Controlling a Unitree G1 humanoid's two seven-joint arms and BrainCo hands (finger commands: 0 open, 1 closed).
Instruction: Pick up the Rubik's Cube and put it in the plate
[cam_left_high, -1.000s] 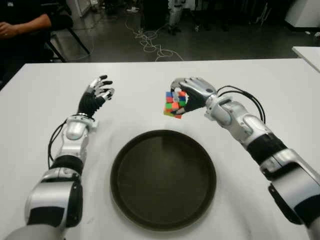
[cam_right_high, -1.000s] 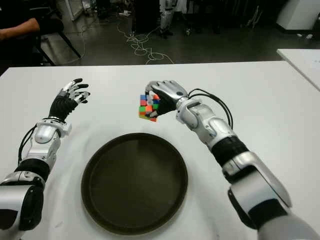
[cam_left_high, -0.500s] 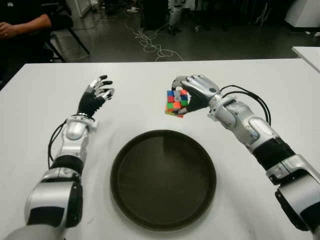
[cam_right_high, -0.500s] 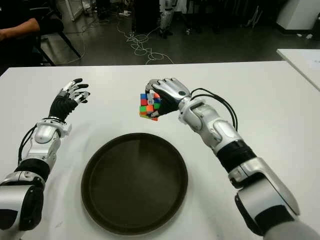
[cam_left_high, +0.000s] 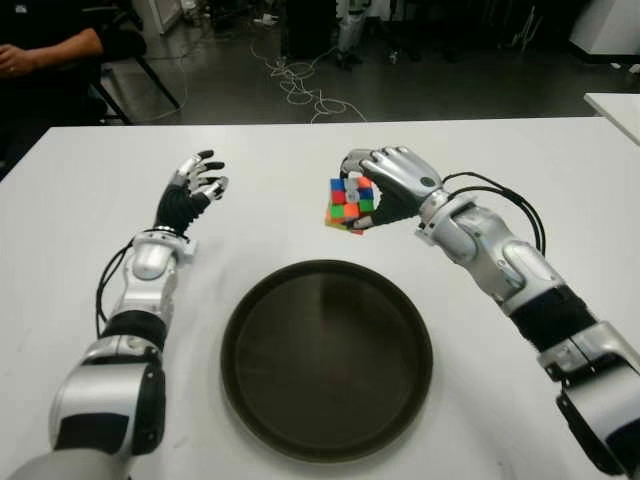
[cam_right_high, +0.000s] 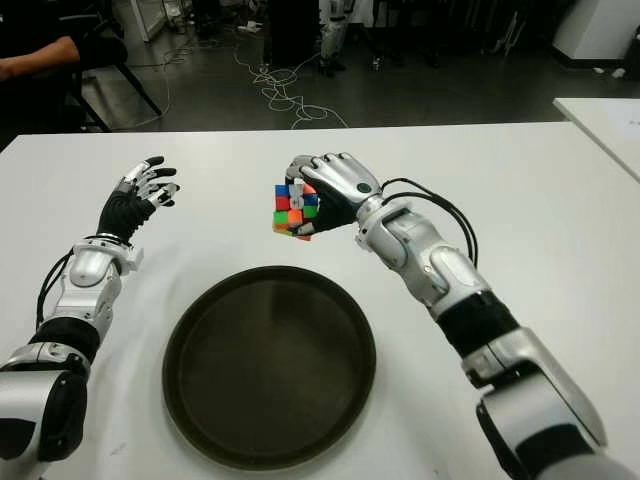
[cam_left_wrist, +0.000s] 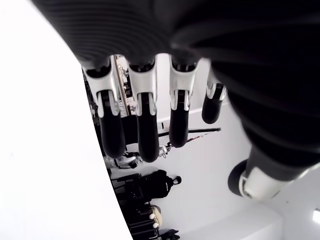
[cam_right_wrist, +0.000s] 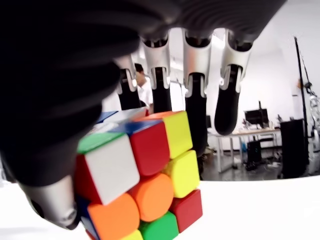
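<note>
My right hand (cam_left_high: 375, 190) is shut on the Rubik's Cube (cam_left_high: 348, 205), holding it in the air above the white table (cam_left_high: 80, 200), just beyond the far rim of the plate. The cube (cam_right_wrist: 140, 185) fills the right wrist view, pinched between thumb and fingers (cam_right_wrist: 195, 107). The plate (cam_left_high: 327, 358) is round, dark and shallow, and lies in the middle of the table near me with nothing in it. My left hand (cam_left_high: 195, 185) shows at the left of the table, fingers (cam_left_wrist: 142, 125) spread and holding nothing.
A person's arm (cam_left_high: 40, 50) and a chair show beyond the table's far left corner. Cables (cam_left_high: 300, 85) lie on the dark floor behind. Another white table's corner (cam_left_high: 615, 105) sits at the far right.
My right hand has shifted the cube slightly up and left, still beyond the plate's far rim. The left hand has not moved.
</note>
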